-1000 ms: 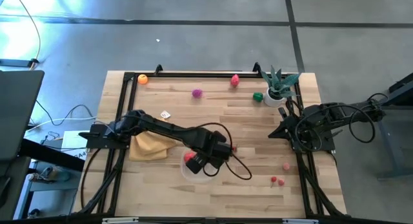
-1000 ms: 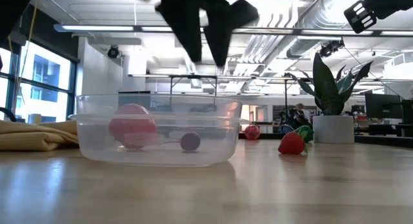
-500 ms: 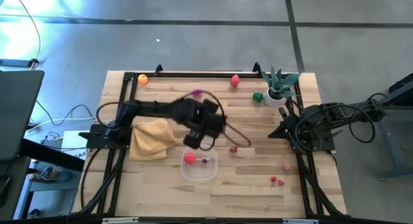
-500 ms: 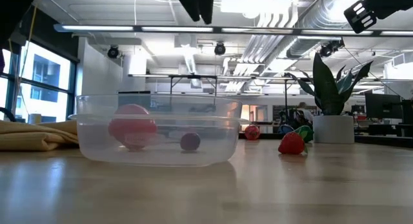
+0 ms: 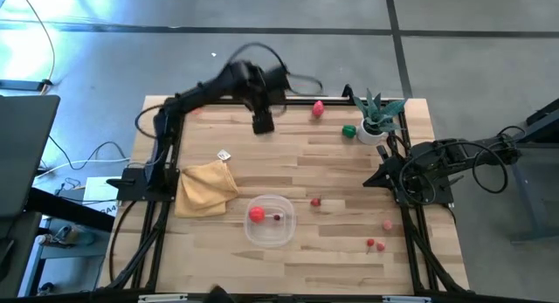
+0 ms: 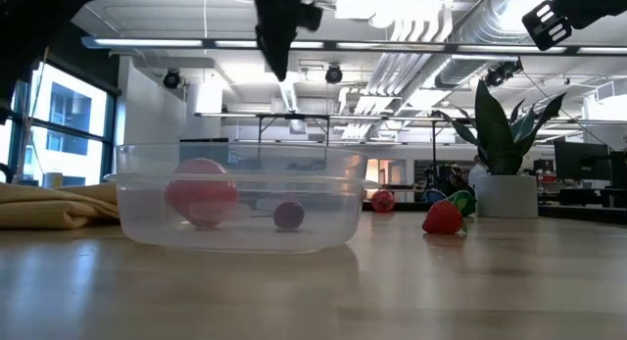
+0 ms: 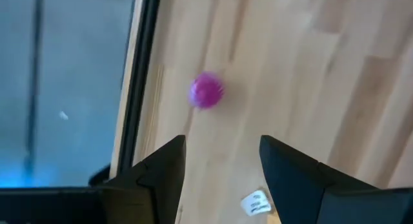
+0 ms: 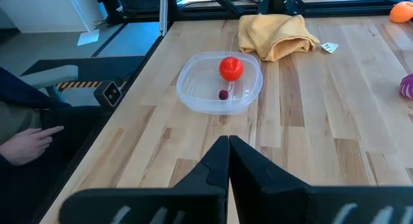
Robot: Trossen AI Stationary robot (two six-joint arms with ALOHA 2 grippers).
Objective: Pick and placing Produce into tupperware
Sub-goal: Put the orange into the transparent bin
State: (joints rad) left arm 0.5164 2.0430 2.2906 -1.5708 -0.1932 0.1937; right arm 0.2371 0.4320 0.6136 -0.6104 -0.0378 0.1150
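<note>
The left gripper point(image 7: 222, 162), fingers spread and empty, hung over the small round magenta-purple toy fruit point(image 7: 206, 91) near the wooden table's point(image 5: 349, 251) far edge. It looked light, hard and prone to rolling, so I'd pinch it across the middle. The clear plastic tupperware point(image 5: 270, 220) sat near the front edge with two pieces inside, and the right gripper point(image 8: 227, 161) was parked closed at the side.

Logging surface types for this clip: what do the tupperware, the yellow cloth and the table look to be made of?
Tupperware: clear, glossy plastic; the red and small dark produce show through its wall. Yellow cloth: soft matte fabric, folded and creased. Table: pale wooden planks with visible grain, smooth, probably sealed.

Wood table point(image 5: 349, 259), clear tupperware point(image 5: 270, 232), yellow cloth point(image 5: 205, 189), potted plant point(image 5: 377, 120), scattered toy produce point(image 5: 318, 108), small tag point(image 5: 224, 154)
</note>
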